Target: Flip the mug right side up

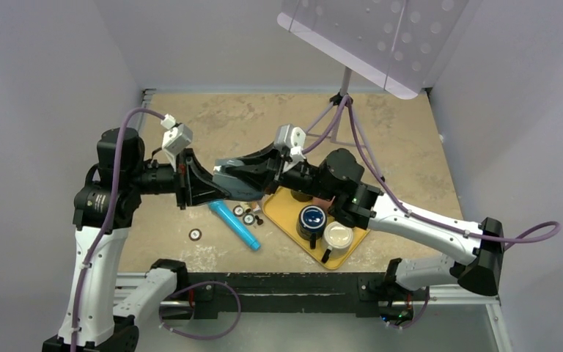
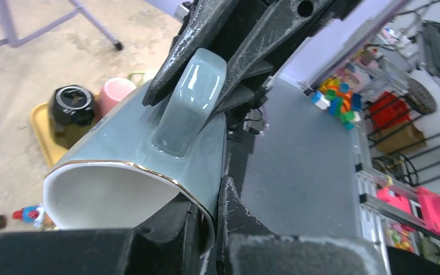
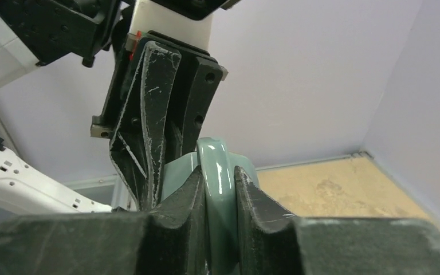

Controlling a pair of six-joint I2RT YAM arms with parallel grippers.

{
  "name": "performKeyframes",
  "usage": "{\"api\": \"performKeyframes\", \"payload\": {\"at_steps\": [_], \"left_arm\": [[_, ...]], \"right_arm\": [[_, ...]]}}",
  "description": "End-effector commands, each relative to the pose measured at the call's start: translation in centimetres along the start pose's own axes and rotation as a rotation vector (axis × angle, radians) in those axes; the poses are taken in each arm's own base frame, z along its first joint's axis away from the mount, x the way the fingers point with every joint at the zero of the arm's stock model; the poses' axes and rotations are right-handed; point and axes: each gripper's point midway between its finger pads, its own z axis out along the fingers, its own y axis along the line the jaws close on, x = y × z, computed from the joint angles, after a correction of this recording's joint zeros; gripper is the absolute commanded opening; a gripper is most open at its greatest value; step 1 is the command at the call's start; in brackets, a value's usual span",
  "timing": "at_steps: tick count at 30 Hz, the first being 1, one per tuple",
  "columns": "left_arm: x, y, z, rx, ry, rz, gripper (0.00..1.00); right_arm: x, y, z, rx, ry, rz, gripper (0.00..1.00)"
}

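Top external view: left tool grips the grey mug by its wall, right tool is clenched on its handle, and their black fingers hide most of it. The mug hangs on its side just left of the yellow tray, above the tan, mottled worktop; pale walls enclose it.

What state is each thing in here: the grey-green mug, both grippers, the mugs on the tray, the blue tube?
grey-green mug: off the table, on its side, held by both grippers.
left gripper: shut on the mug's rim.
right gripper: shut on the mug's handle.
dark mug: upside down on the yellow tray, base up.
cream mug: upside down on the tray, base up.
blue tube: lying flat on the table.
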Motion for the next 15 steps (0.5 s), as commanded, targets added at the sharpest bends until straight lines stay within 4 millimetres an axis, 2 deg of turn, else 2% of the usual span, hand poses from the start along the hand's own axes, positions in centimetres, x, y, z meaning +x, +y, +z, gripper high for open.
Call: {"api": "performKeyframes", "payload": {"at_steps": [1, 2, 3, 4, 7, 10, 12, 15], "left_arm": [[0.0, 6.3, -1.6, -0.372, 0.045, 0.111, 0.00], [0.4, 8.5, -2.5, -0.484, 0.093, 0.113, 0.00], [1.1, 10.7, -3.7, -0.595, 0.148, 0.112, 0.00], [1.7, 12.8, -4.9, -0.692, 0.206, 0.128, 0.00], [3.6, 18.7, -9.0, -0.949, 0.378, 0.195, 0.00], [5.3, 23.9, -13.4, -1.165, 0.568, 0.259, 0.00], [6.4, 26.3, -15.8, -1.236, 0.688, 0.258, 0.00], [8.1, 28.5, -17.8, -1.220, 0.808, 0.174, 0.00]], "right_arm": [[-2.6, -4.1, 1.3, 0.167, -0.039, 0.071, 0.40], [-1.4, -5.5, 1.0, 0.243, -0.002, 0.078, 0.62], [-0.1, -6.6, 0.6, 0.301, 0.034, 0.076, 0.79], [1.1, -7.4, 0.1, 0.347, 0.070, 0.063, 0.93], [4.7, -9.2, -1.5, 0.441, 0.207, -0.005, 0.97], [7.7, -9.8, -3.0, 0.458, 0.343, -0.096, 0.98], [9.7, -10.1, -4.0, 0.454, 0.449, -0.140, 0.98], [11.9, -10.8, -5.1, 0.477, 0.574, -0.181, 0.98]]}}
